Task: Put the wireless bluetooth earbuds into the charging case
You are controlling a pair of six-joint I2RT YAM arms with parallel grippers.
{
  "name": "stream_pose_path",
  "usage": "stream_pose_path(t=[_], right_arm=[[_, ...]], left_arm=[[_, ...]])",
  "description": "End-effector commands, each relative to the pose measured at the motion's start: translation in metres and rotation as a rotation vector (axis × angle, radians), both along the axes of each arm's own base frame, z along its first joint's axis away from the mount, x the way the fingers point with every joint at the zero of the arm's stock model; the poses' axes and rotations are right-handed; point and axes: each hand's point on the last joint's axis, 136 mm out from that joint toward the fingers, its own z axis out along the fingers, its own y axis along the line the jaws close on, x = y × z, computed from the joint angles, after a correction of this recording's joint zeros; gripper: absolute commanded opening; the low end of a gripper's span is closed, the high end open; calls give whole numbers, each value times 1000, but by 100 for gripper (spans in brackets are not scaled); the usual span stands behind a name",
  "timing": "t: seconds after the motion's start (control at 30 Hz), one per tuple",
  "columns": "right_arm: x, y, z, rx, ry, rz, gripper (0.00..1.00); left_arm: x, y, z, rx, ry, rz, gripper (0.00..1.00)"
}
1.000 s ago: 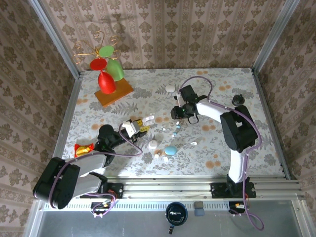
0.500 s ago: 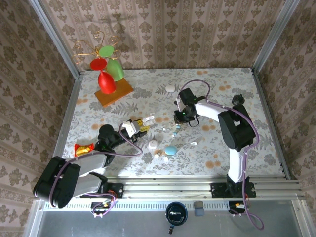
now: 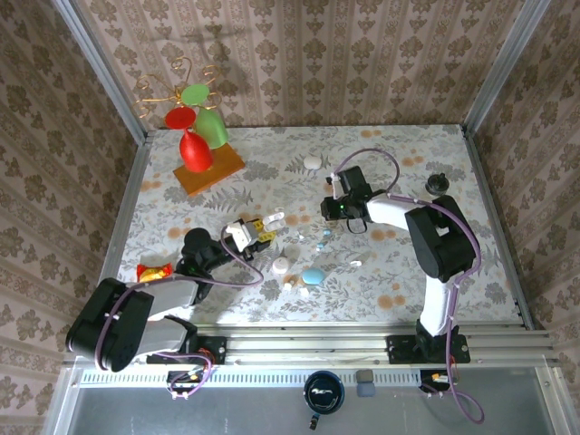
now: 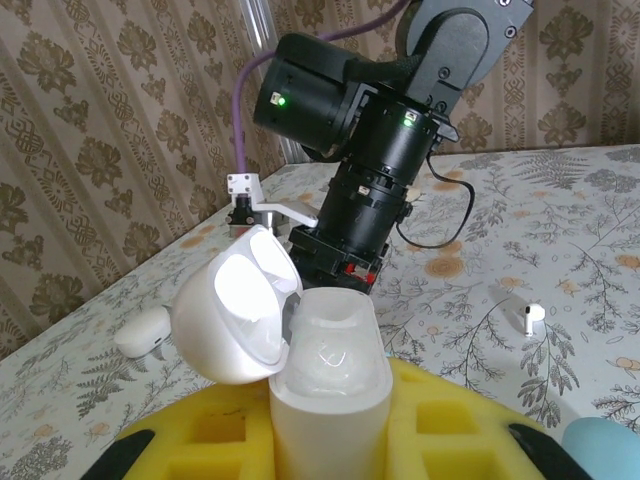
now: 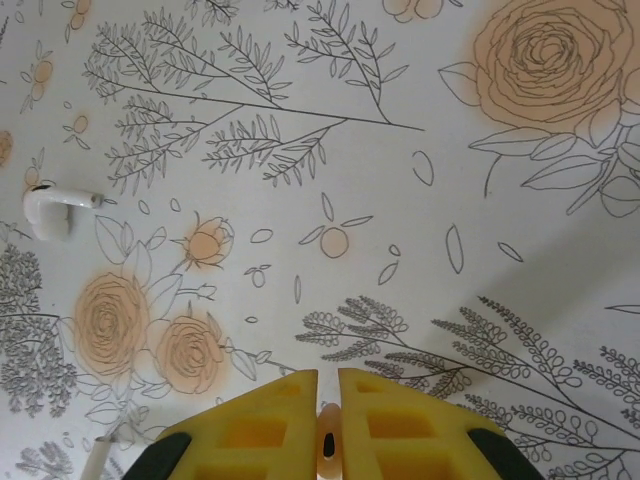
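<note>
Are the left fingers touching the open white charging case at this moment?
Touching. The left wrist view shows the open white case clamped upright between the yellow left fingers, with foam pressed against its body on both sides and no gap.

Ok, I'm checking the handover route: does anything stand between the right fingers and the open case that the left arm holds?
Nothing visible does. The open white case in the left fingers faces the right fingers with nothing raised between them. One earbud lies flat on the tablecloth, and the other is held between the right fingers.
</note>
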Motion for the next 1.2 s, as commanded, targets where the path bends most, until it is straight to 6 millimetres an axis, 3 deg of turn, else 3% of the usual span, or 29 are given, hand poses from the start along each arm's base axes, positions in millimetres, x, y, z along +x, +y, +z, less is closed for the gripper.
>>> stream_pose_path(t=[0.0,0.37,0.6,0.77,0.97,1.17], right_arm=[[-2,-4,-1,26,-33,-27,15],[-33,-24,2,22,-28,-75,29],[-54,-21,5,60,13,-40,42],[-71,-9,11,121,65,36,49],[-53,-26,20,55,5,-39,55],[-32,-29,0,-10,133,-20,65]], left_arm=[[0,-1,11,-23,-60,-13,0],[2,-3,12,-29,-61,-24,0],[2,-3,12,-29,-59,-22,0],[4,-4,12,-29,-58,-27,0],[4,-5,10,-32,-56,-31,0],[4,-5,10,-42,-58,-26,0]])
